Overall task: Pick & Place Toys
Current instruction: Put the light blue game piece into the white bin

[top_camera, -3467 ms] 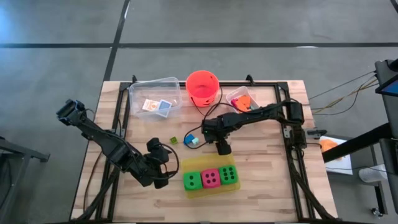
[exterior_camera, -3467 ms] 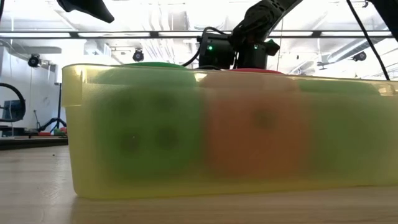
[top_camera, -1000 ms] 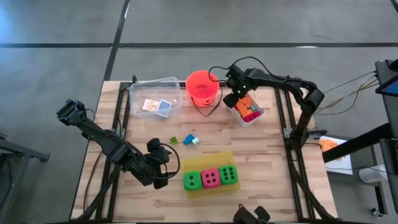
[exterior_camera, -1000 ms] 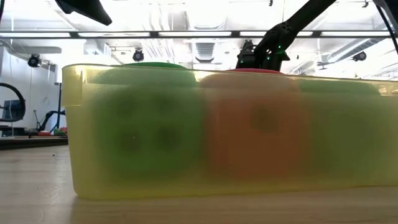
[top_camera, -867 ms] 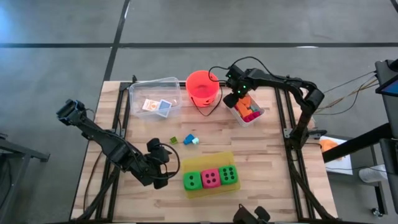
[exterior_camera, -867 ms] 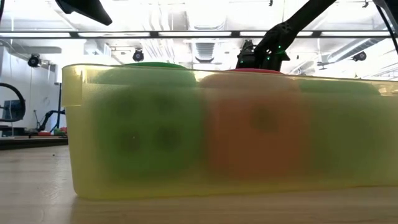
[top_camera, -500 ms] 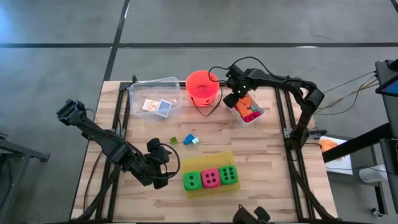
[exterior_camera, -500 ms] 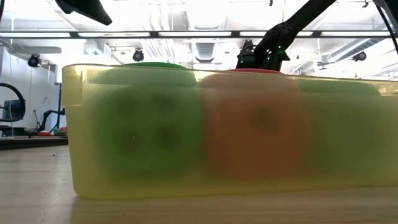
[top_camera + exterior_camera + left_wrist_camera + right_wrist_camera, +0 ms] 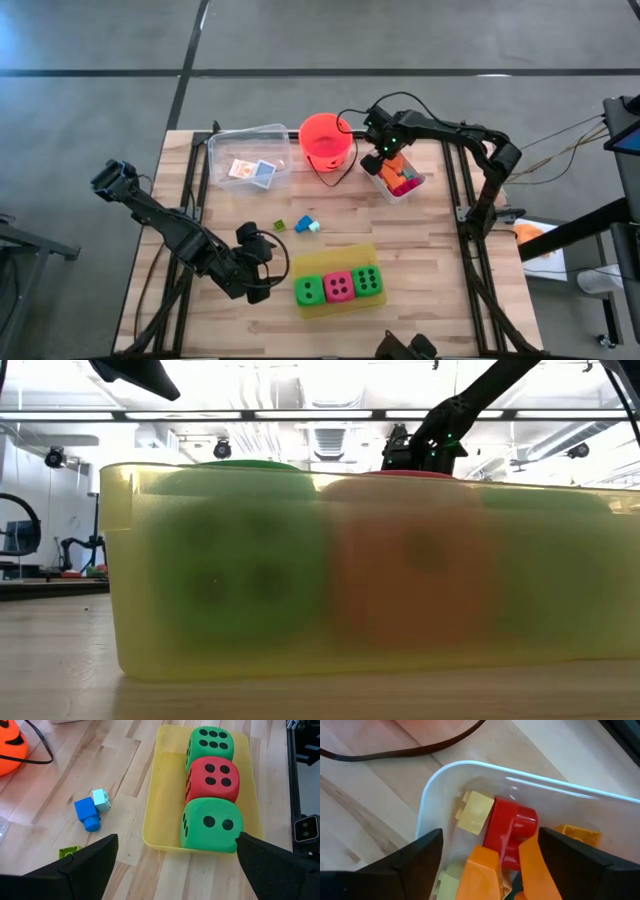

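Two green dice [image 9: 309, 291] [image 9: 367, 281] and a pink die [image 9: 339, 287] stand in a row in the flat yellow tray [image 9: 335, 307]; the left wrist view shows them too [image 9: 210, 825]. A blue brick [image 9: 304, 224], a pale teal brick [image 9: 314, 227] and a small green piece [image 9: 280, 226] lie on the table's middle. My left gripper [image 9: 262, 262] is open and empty, left of the tray. My right gripper [image 9: 378, 158] is open above a small clear bin [image 9: 398, 180] that holds red [image 9: 507, 832], yellow [image 9: 475, 810] and orange bricks; it touches none.
An orange-red bucket [image 9: 325, 140] with a dark cord stands at the far middle. A larger clear bin [image 9: 250, 150] with two cards [image 9: 240, 169] stands far left. In the low view the yellow tray's wall [image 9: 370, 650] fills the foreground.
My right gripper has gone from the table's middle, near the tray, toward the far right, over the small clear bin. For the last second it has kept still there. The dice and the loose bricks have stayed in place.
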